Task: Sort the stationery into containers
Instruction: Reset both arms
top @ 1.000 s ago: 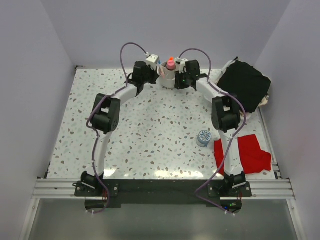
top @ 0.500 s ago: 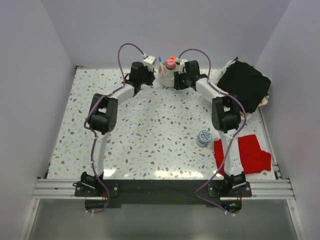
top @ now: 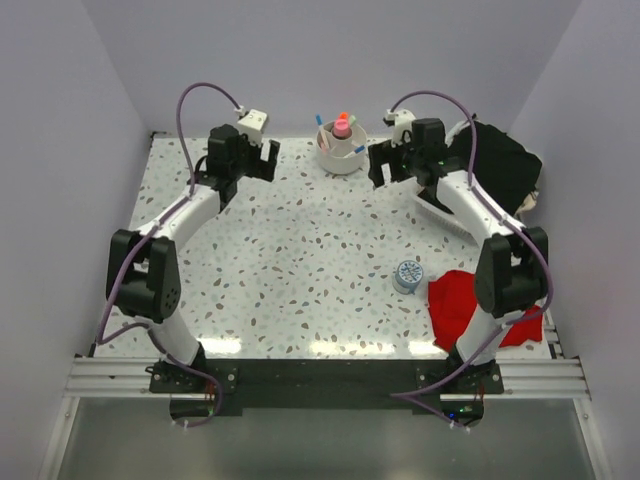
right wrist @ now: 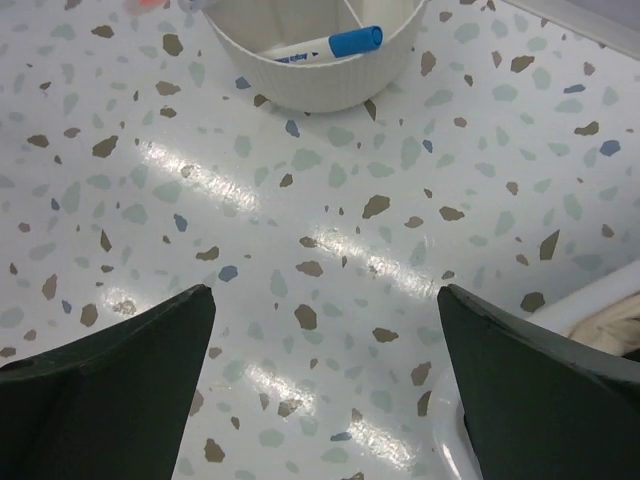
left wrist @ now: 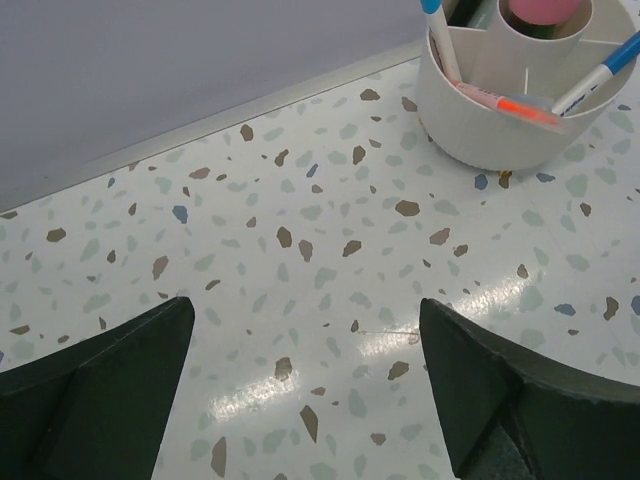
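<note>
The round white divided container (top: 342, 158) stands at the far middle of the table. In it are a pink-capped stubby stick (top: 342, 127), an orange highlighter (left wrist: 512, 104) and blue-and-white pens (left wrist: 438, 30). My left gripper (top: 270, 160) hovers to its left, open, with only bare table between the fingers (left wrist: 305, 305). To the right of the container my right gripper (top: 378, 166) is open too and holds nothing (right wrist: 325, 290). The right wrist view shows the container's wall (right wrist: 310, 88) and one blue-capped pen (right wrist: 325, 46) lying inside.
A small round grey-blue tin (top: 407, 274) sits right of centre beside a red cloth (top: 462, 298). A white slatted basket with a black cloth (top: 492, 170) stands at the far right; its rim (right wrist: 590, 300) is close to my right gripper. Walls enclose the table.
Both grippers have drawn back from the container, the left one leftward and the right one rightward, and both have opened wide. The stationery stays in the container.
</note>
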Motion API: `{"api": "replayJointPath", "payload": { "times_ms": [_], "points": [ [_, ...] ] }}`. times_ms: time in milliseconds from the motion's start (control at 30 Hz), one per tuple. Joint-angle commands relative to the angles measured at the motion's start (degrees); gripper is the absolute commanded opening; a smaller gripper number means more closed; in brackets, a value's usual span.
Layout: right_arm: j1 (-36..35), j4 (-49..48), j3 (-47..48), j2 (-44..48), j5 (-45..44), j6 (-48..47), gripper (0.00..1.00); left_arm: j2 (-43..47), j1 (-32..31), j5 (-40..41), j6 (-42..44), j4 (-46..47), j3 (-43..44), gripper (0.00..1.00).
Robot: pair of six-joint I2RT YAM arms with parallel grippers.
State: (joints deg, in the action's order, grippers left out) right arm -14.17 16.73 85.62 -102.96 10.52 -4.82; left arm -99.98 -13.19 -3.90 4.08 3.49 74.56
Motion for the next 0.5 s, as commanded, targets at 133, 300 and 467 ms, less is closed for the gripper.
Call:
{"api": "replayJointPath", "payload": {
  "times_ms": [133, 300, 467],
  "points": [
    [2.0, -6.0, -15.0, 19.8, 5.8, 0.7, 0.99, 7.3, -0.1, 5.8, 1.2, 0.0, -2.0, 1.00],
    [1.9, -6.6, -17.5, 25.2, -8.6, 11.4, 0.99, 9.6, 0.2, 8.9, 0.8, -0.4, -1.4, 1.00],
    [1.9, -6.6, -16.4, 28.5, -15.5, 9.4, 0.99, 10.9, 0.5, 8.8, 1.7, 0.2, -2.0, 1.00]
  ]
}}
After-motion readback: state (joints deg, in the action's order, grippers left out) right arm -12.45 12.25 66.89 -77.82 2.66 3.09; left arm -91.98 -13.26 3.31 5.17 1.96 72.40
